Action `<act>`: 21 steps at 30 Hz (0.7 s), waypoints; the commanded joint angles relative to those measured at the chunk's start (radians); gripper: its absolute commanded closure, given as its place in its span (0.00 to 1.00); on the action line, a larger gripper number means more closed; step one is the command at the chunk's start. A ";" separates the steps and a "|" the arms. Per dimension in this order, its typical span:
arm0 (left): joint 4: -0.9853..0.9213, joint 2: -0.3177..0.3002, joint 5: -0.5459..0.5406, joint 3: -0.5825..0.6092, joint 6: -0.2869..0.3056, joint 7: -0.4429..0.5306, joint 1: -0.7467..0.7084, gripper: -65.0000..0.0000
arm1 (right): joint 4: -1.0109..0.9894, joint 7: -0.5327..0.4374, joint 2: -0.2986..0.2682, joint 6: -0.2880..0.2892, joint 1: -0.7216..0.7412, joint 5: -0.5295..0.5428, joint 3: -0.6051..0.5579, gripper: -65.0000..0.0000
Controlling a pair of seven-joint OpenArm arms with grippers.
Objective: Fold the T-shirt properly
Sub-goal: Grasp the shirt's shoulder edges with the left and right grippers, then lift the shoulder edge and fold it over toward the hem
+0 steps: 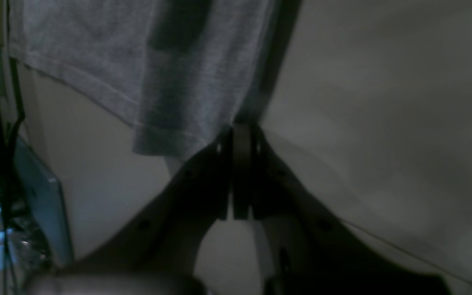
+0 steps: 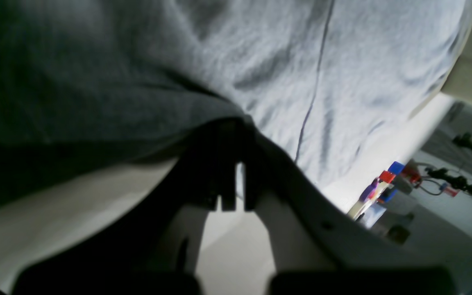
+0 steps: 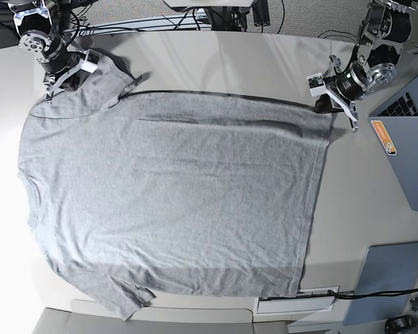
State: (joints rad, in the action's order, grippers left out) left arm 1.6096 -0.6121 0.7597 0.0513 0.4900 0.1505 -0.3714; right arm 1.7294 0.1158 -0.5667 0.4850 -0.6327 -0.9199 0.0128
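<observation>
Base view — both arms reach low, each gripper [image 3: 325, 104] [image 3: 64, 82] pinching T-shirt [image 3: 174, 202] corners.

In the right wrist view the fingertips of the right gripper [image 2: 236, 135] are covered by a dark fold of the T-shirt [image 2: 322, 73], so the exact cloth between them cannot be seen. In the left wrist view the left gripper [image 1: 242, 131] is only a dark, blurred shape, and its tips merge with the shadowed cloth edge at 12 o'clock. In the base view the laptop [image 3: 411, 149] at 3 o'clock is cut by the picture's edge, and its stickers are too small to read.
</observation>
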 commanded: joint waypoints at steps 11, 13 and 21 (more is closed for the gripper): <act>0.087 -0.053 -0.392 -0.163 0.128 -0.021 -0.148 1.00 | 0.151 0.236 -0.015 -0.105 -0.177 0.198 0.065 1.00; 0.127 -0.053 -0.426 -0.221 0.156 -0.020 -0.210 1.00 | 0.180 0.241 -0.015 -0.105 -0.225 0.198 0.100 1.00; 0.271 -0.053 -0.571 -0.452 0.171 -0.018 -0.484 1.00 | 0.287 0.251 -0.015 -0.133 -0.448 0.198 0.180 1.00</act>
State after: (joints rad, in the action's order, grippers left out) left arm 1.8668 -0.6483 0.2031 -0.3908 0.6655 0.1181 -0.8524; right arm 2.0026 0.3580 -0.5701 0.3641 -1.0710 -0.7120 0.1814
